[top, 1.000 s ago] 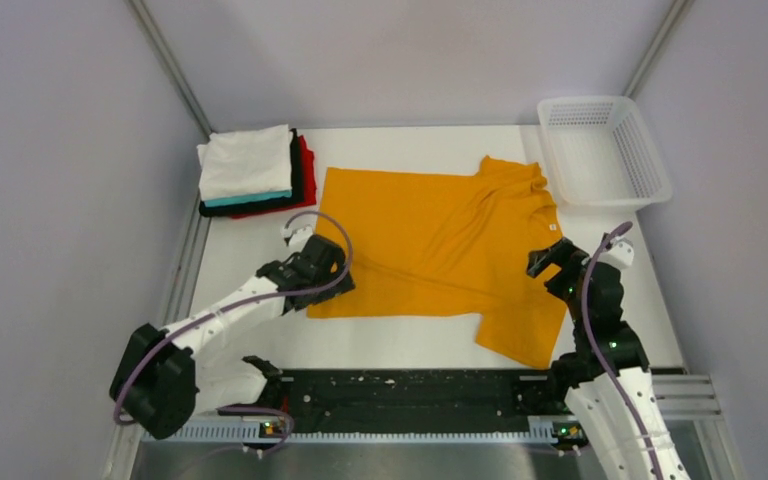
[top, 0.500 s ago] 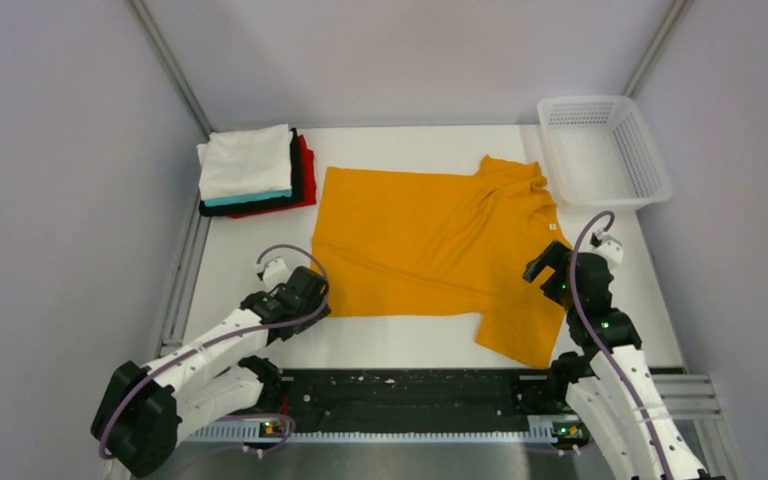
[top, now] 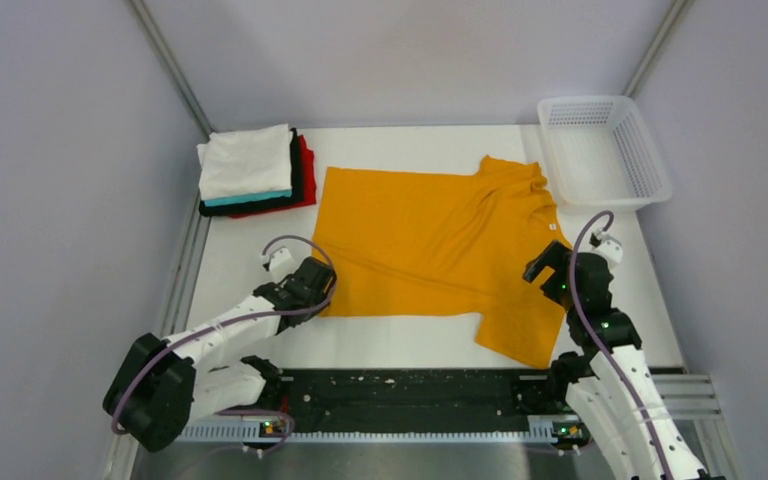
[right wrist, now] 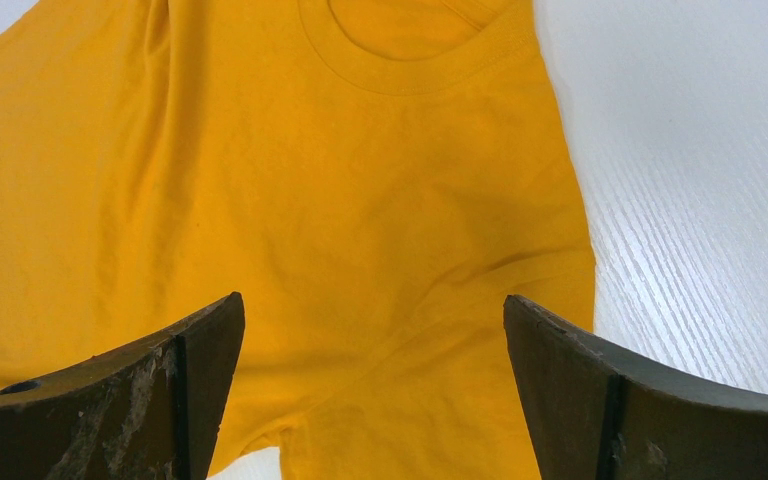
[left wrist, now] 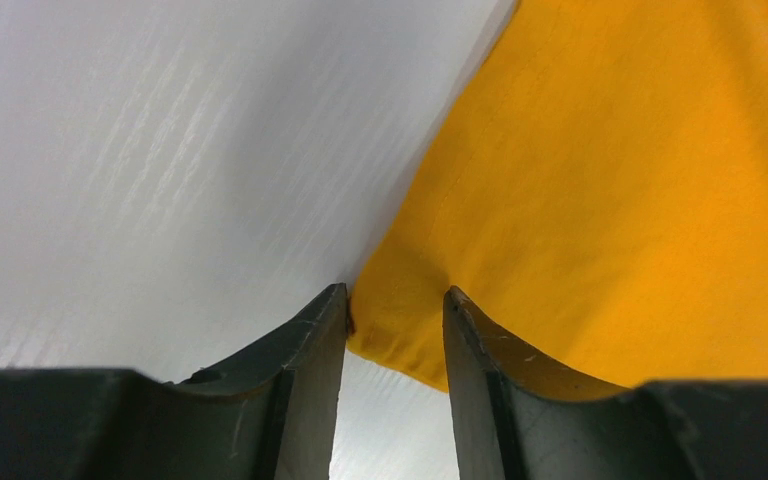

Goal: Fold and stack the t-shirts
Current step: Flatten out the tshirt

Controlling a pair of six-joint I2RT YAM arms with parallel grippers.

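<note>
An orange-yellow t-shirt (top: 430, 245) lies spread flat on the white table, collar to the right, with a small white tag (top: 552, 227). My left gripper (top: 322, 292) is low at the shirt's near left corner. In the left wrist view that corner (left wrist: 400, 320) bunches between the half-closed jaws of the left gripper (left wrist: 395, 295), and a gap still shows. My right gripper (top: 540, 265) hovers wide open over the shirt's near right shoulder; in the right wrist view the right gripper (right wrist: 375, 300) has nothing between its fingers, with the collar (right wrist: 410, 70) ahead. A stack of folded t-shirts (top: 250, 165), white on top, sits at the far left.
A white mesh basket (top: 604, 101) stands at the far right corner. Grey walls close in both sides. A black rail (top: 410, 390) runs along the near edge between the arm bases.
The left arm pulled back toward the near edge, then settled at the shirt's near left corner with its jaws narrowing around it. The right gripper shifted slightly nearer and stayed open.
</note>
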